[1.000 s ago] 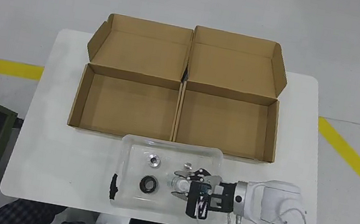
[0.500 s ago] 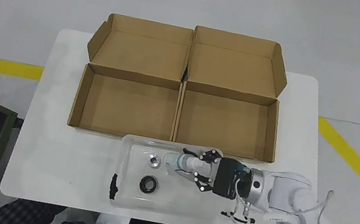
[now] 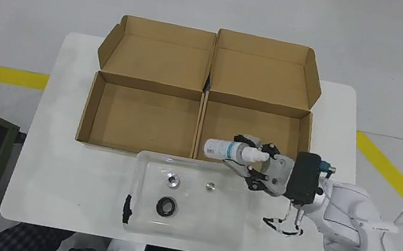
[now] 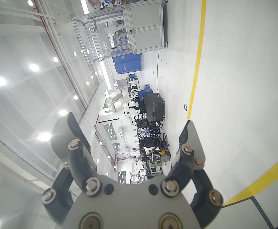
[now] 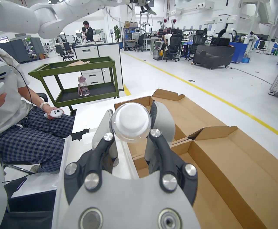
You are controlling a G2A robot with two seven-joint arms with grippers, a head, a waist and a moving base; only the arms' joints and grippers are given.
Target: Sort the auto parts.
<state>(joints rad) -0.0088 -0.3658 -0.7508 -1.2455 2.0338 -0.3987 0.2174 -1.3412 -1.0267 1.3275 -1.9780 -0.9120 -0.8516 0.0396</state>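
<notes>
Gripping a small bottle (image 3: 230,149), the right gripper (image 3: 257,161) has both fingers pressed in on its sides, and the right wrist view looks straight at the white capped end. The bottle lies sideways in the air, cap end toward the wrist and body pointing toward the left cardboard box (image 3: 138,118). It hangs over the near part of the right cardboard box (image 3: 266,125), just inside that box's front wall and close to where the two boxes meet. Both boxes sit side by side on the white table (image 3: 67,102), lids folded back.

Down in front, the clear plastic tray (image 3: 135,187) carries a silver ring-shaped part (image 3: 171,177), a black ring (image 3: 165,205) and a small silver piece (image 3: 210,185), all apart from one another.

Over on the other side, the left gripper (image 4: 130,123) has its fingers spread wide with nothing between them, aimed out at the room.
</notes>
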